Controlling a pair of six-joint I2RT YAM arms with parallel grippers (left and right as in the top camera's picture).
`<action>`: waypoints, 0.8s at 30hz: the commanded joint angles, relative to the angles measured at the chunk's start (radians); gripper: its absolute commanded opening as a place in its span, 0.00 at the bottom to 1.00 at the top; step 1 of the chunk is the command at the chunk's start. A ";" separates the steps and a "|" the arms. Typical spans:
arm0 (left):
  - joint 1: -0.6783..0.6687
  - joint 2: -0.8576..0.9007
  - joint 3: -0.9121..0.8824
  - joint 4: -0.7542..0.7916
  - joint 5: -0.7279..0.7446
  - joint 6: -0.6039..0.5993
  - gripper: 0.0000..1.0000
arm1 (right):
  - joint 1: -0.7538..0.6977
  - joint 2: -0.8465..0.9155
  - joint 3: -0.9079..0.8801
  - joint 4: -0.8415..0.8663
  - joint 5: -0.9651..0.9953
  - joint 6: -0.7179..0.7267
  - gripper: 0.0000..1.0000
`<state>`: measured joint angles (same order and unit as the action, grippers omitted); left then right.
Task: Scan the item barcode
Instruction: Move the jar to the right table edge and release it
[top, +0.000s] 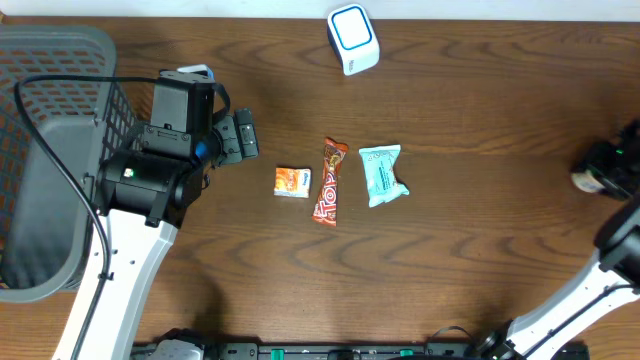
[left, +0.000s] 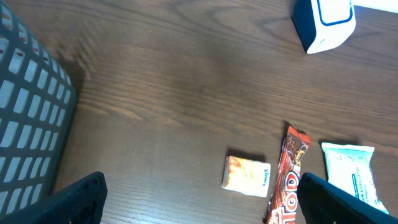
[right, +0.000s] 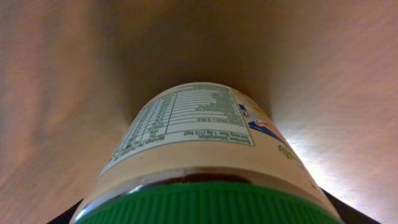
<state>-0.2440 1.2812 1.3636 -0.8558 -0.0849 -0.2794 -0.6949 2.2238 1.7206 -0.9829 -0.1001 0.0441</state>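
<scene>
My right gripper (top: 603, 168) is at the table's far right edge, shut on a bottle (right: 193, 130) with a green cap (right: 205, 205) and a pale printed label. The bottle fills the right wrist view, with dark fingers (right: 348, 210) just showing at its sides. The white and blue scanner (top: 353, 40) stands at the back centre, far from the bottle. My left gripper (top: 240, 138) hovers open and empty left of the small packets, its fingers (left: 78, 199) wide apart.
An orange packet (top: 292, 182), a red snack bar (top: 328, 182) and a teal packet (top: 383, 175) lie side by side mid-table. A grey mesh basket (top: 50, 150) fills the left edge beside my left arm.
</scene>
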 joint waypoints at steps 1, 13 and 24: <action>0.003 0.000 0.001 0.000 -0.010 0.017 0.98 | -0.079 0.005 0.004 0.008 -0.002 0.023 0.62; 0.003 0.000 0.002 -0.001 -0.010 0.017 0.98 | -0.241 0.001 0.063 0.050 -0.077 0.003 0.99; 0.003 0.000 0.002 0.000 -0.010 0.017 0.98 | -0.169 -0.068 0.474 -0.297 -0.165 0.032 0.99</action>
<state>-0.2436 1.2812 1.3636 -0.8562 -0.0853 -0.2794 -0.8974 2.2200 2.0960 -1.2209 -0.1692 0.0570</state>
